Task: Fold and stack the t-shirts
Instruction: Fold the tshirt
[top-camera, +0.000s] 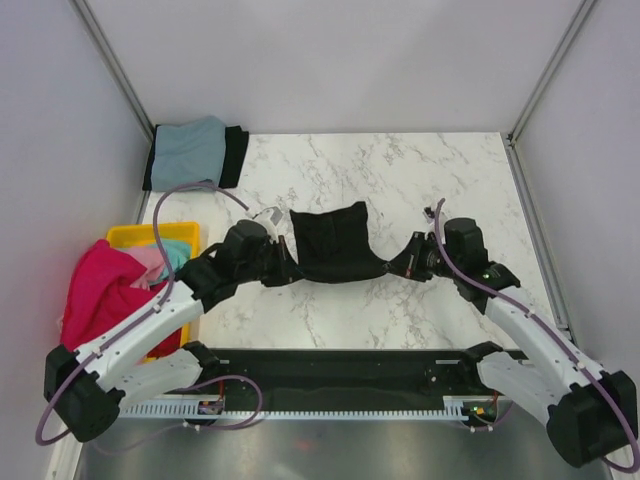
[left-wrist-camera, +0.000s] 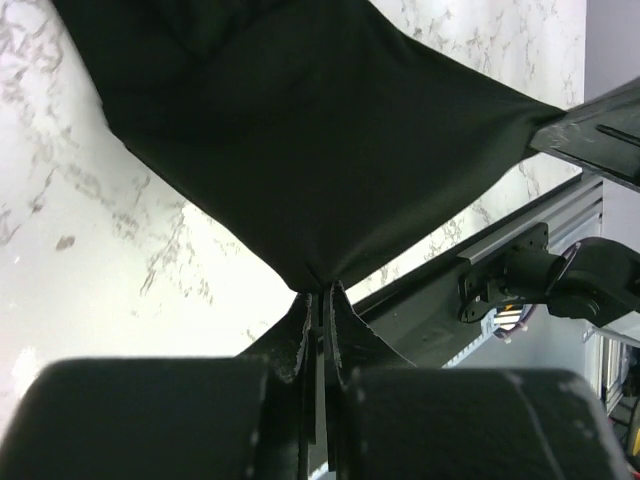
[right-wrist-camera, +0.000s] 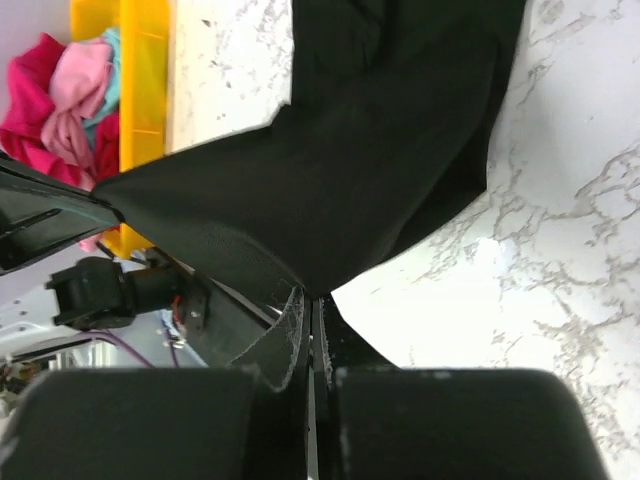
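Top external view: a black t-shirt (top-camera: 333, 245) is stretched between the two grippers over the middle of the marble table (top-camera: 420, 170), its far part sagging away from them. In the back left corner, a folded grey-blue shirt (top-camera: 190, 148) lies on a folded black shirt (top-camera: 236, 155). At the left edge, a yellow bin (top-camera: 125, 237) holds a heap of shirts (top-camera: 95, 290), magenta, pink and teal, spilling over its side. Both arms reach forward and bend inward toward each other. The left gripper (top-camera: 288, 268) is pinched tight on the t-shirt's left corner, and the right gripper (top-camera: 395, 266) is pinched on its right corner.
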